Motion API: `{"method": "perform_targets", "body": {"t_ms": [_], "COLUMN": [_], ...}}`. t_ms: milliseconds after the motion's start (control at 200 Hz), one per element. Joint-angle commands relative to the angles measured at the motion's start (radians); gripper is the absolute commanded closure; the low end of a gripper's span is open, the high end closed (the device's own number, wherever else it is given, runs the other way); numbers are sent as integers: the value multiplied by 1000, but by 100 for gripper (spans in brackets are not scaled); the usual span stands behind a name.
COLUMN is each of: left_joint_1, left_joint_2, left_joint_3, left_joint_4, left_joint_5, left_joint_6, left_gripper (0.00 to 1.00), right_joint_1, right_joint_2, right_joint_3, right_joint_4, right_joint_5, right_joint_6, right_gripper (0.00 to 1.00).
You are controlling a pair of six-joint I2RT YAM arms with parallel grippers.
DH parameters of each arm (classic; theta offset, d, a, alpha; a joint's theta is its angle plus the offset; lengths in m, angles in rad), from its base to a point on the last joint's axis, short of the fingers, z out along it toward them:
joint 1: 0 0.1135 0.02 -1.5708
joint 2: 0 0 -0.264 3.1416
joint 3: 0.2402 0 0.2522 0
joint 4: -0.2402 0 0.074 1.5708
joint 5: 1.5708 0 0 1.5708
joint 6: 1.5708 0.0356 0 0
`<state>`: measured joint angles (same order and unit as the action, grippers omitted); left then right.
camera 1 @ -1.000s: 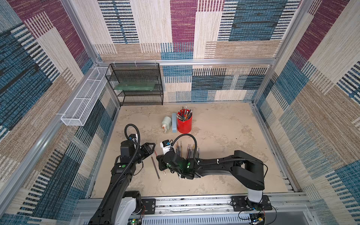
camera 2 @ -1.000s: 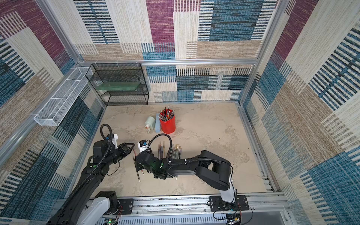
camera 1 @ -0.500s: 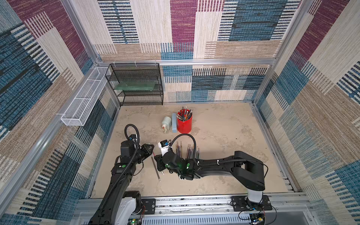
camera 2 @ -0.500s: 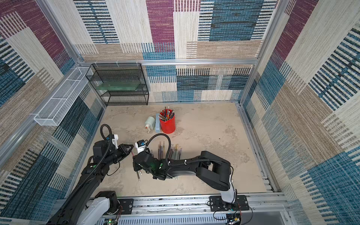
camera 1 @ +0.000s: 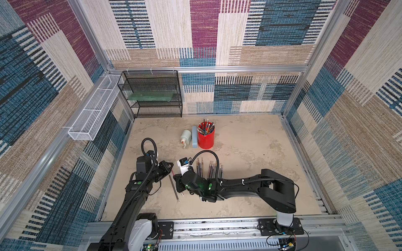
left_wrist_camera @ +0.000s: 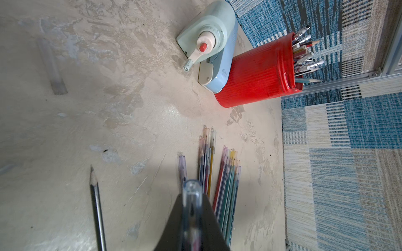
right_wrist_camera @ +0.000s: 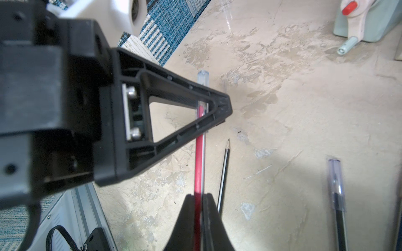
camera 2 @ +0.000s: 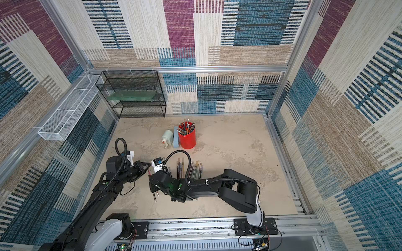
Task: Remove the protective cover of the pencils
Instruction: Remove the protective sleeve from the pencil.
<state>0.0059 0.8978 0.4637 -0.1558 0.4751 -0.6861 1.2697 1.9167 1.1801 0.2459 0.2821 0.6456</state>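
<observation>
One dark pencil [camera 1: 174, 188] already lies bare, lower middle in a top view; the capped pencils [camera 1: 208, 170] just right of it wait. The right gripper [right_wrist_camera: 201, 202] pinches a red pencil [right_wrist_camera: 199, 165] — the left gripper [right_wrist_camera: 215, 106] is clamped on its clear cover [right_wrist_camera: 203, 76], not yet off.

Patchwork woven walls [camera 1: 169, 32], mottled beige floor [camera 1: 250, 152] (black mesh shelf [camera 1: 159, 111] behind).

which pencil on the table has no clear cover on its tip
The dark pencil lying alone, well apart from the rest: its sharpened tip is bare, while the other pencils on the table wear clear caps.
</observation>
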Motion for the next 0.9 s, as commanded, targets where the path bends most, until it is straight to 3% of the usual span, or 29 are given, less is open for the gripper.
{"method": "perform_targets", "body": {"t_ms": [0,771,821,891], "left_joint_1": [2,2,2,2], "left_joint_2": [4,99,95,90], "left_joint_3": [-4,-10,-9,-4], "left_joint_4": [17,99,99,83], "left_joint_5": [-62,-124,-112,-98], "left_joint_6": [8,-49,-45,-36], "left_gripper": [100,100,100,100], "right_joint_1": [12,63,63,56], "right_joint_2": [-23,-72,-73,-70], "right_joint_3": [-21,-138,-123,-100], "right_joint_4": [42,118,86,38], "right_joint_5": [-1,41,64,90], "right_joint_6": [-15,50,51,53], "right_gripper": [100,100,90,69]}}
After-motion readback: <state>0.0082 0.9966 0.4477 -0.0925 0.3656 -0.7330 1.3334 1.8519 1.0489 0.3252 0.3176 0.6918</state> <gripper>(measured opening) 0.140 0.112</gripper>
